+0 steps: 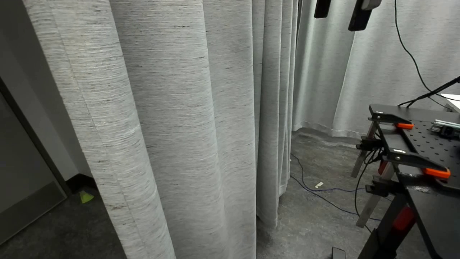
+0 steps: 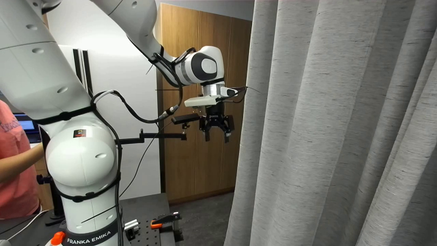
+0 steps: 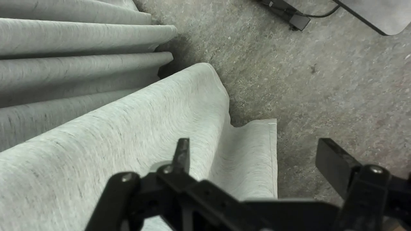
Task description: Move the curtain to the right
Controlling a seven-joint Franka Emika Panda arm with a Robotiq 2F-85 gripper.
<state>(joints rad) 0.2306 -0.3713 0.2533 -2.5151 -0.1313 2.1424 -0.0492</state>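
Observation:
The curtain, light grey-white streaked fabric with deep vertical folds, hangs to the floor. It fills the left and middle of an exterior view and the right of an exterior view. It also shows in the wrist view, where its hemmed side edge runs between the finger outlines. My gripper points down, open and empty, left of the curtain's edge in that view, with a gap between them. Its fingertips show at the top of an exterior view. In the wrist view my gripper's fingers are wide apart.
A plainer white curtain hangs further back. A black table with orange-tipped clamps and cables stands near it. Wooden cabinets are behind the arm. A person in a coral shirt is at the far left.

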